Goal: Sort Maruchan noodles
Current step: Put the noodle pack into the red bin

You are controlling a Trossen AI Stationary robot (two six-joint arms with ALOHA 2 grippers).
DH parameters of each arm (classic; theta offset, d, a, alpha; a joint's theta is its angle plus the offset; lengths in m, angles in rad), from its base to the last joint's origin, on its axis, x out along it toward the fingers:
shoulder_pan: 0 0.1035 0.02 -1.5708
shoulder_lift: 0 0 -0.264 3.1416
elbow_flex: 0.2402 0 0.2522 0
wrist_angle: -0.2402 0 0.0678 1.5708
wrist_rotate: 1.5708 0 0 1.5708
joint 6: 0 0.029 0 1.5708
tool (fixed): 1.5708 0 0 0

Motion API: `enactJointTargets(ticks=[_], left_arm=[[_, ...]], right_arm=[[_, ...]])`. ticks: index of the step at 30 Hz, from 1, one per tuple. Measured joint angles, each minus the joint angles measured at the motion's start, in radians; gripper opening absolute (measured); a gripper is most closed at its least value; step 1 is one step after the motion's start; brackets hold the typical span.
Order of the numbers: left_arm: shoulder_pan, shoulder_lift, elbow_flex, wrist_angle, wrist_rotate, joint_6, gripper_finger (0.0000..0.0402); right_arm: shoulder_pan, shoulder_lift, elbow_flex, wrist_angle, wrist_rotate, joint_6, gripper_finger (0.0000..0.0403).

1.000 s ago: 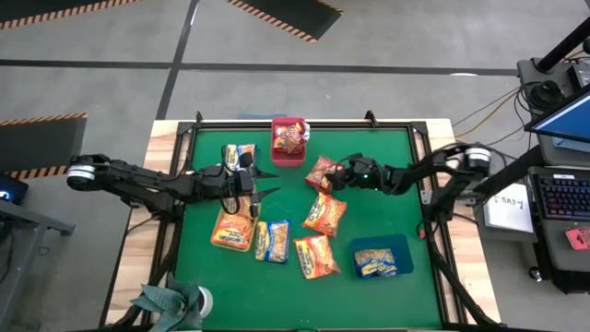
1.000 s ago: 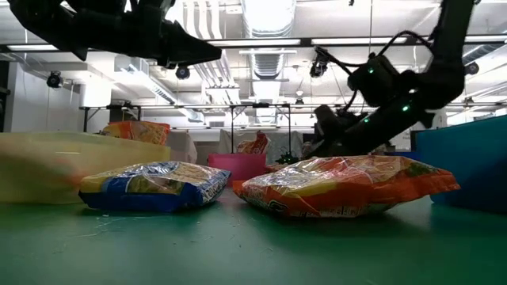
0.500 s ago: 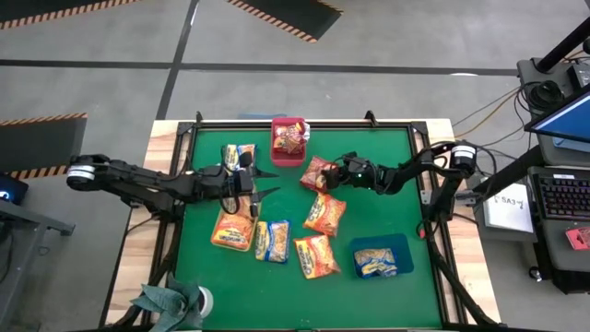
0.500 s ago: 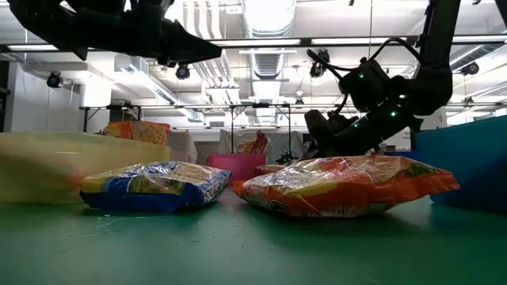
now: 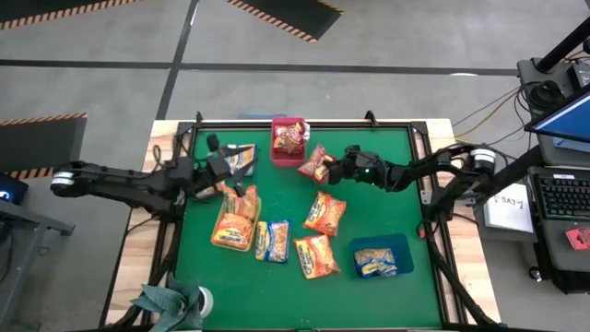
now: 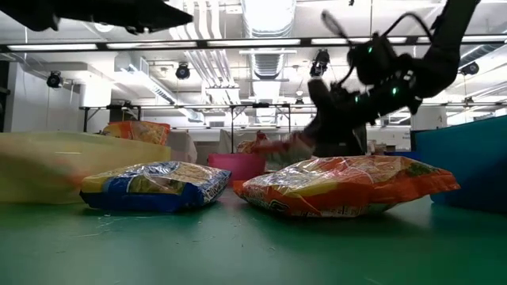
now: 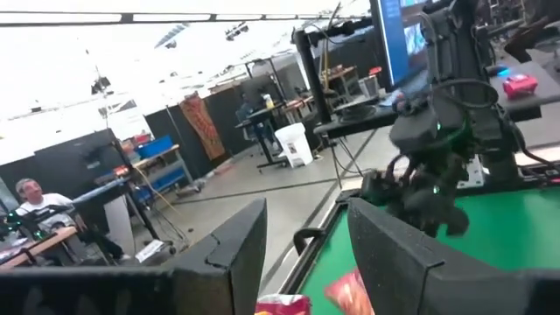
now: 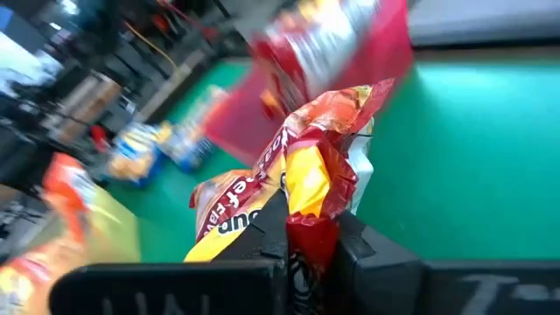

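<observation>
My right gripper (image 5: 330, 170) carries a red packet (image 5: 318, 162) toward the red tray (image 5: 288, 153).

From above, the packet, pinched in my right fingers, has risen off the green table (image 5: 387, 212) since a moment ago and now sits just beside the tray, which already holds one packet. My left gripper (image 5: 232, 168) has pulled back to the table's left edge, fingers apart, above the far blue packet. At table height, my right arm is higher than before, behind the near orange packet (image 6: 348, 186) and blue packet (image 6: 154, 186). My right wrist camera shows the fingers (image 8: 302, 249) clamped on the red packet's edge.
</observation>
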Motion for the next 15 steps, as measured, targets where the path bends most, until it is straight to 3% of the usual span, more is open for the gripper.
enactJointTargets(ticks=[5, 9, 15], left_arm=[[0.004, -0.132, 0.0, -0.104, 0.0, 0.001, 0.0146], [0.007, -0.206, -0.006, -0.163, 0.0, 0.002, 0.0146], [0.007, -0.25, -0.022, -0.195, 0.001, 0.023, 0.0146]], right_arm=[[0.001, -0.141, 0.01, -0.004, 0.003, -0.078, 0.0019], [0.017, -0.219, 0.066, -0.004, 0.007, -0.243, 0.0019], [0.058, -0.186, 0.261, -0.139, 0.004, -0.544, 0.0018]])
